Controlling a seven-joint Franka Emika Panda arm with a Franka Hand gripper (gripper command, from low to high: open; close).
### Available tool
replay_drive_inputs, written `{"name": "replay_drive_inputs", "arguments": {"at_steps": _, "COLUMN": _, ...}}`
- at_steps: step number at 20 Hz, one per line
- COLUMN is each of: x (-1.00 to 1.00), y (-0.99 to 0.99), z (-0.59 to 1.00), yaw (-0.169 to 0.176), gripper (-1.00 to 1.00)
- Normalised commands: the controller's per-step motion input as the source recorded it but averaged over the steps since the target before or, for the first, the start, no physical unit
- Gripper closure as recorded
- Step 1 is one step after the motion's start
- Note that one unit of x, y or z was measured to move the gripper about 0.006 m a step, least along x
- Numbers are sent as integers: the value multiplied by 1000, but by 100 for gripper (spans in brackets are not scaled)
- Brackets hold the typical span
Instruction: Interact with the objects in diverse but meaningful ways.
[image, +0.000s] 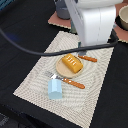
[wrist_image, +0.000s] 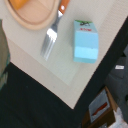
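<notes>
A tan round plate sits on a beige placemat and carries the ridged yellow-orange block. An orange-handled fork lies against the plate's near rim, and the wrist view shows its metal tines. Beside the fork stands a pale blue-white carton, seen top-down in the wrist view. Another orange-handled piece of cutlery lies past the plate. The white arm hangs over the plate's far side and hides the gripper. Only a blurred dark shape shows at the wrist view's edge.
A grey pot stands at the back on a pinkish mat. A pale bowl sits at the exterior view's far right. The placemat lies on a black tabletop, and clutter shows beyond the table's edge.
</notes>
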Motion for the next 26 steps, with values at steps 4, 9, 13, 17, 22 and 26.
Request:
{"name": "replay_drive_inputs", "arguments": {"at_steps": 4, "x": -477, "y": 699, "z": -470, "yaw": -74, "gripper": -100}}
{"name": "replay_drive_inputs", "arguments": {"at_steps": 9, "x": -497, "y": 548, "z": -503, "yaw": -114, "gripper": -100}}
{"name": "replay_drive_inputs", "arguments": {"at_steps": 13, "x": -453, "y": 135, "z": -449, "yaw": -202, "gripper": -100}}
{"name": "replay_drive_inputs", "arguments": {"at_steps": 17, "x": -110, "y": 39, "z": -116, "yaw": -86, "gripper": -100}}
{"name": "replay_drive_inputs", "arguments": {"at_steps": 22, "x": 0, "y": 0, "z": 0, "yaw": 0, "gripper": -100}}
{"name": "replay_drive_inputs", "arguments": {"at_steps": 26, "x": 0, "y": 0, "z": 0, "yaw": 0, "gripper": -100}}
